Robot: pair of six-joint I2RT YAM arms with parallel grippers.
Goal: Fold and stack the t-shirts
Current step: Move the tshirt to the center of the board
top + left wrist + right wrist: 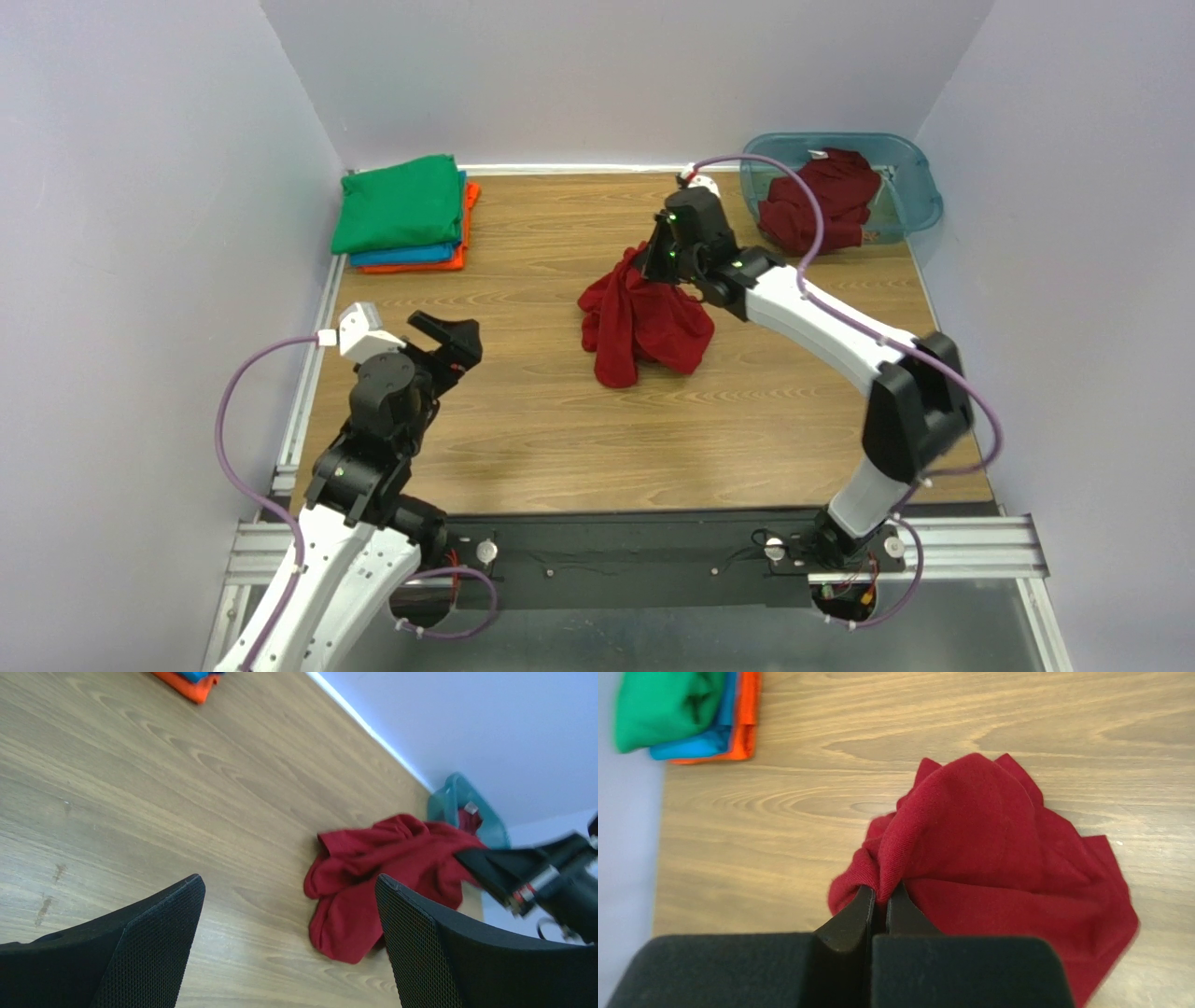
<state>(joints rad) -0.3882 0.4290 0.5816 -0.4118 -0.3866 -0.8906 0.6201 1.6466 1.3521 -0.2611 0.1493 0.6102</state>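
dark red t-shirt (638, 325): crumpled, centre of frame on the surface (533, 420). your right hand (880, 906): closed tight on its raised fold. your left hand (288, 880): lower left, spread wide, holding nothing.

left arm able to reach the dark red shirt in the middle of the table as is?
Probably yes. Only bare table lies between the open left pincer and the crumpled dark red shirt. The right pincer is shut on its raised fold, so the left should take the free near edge.
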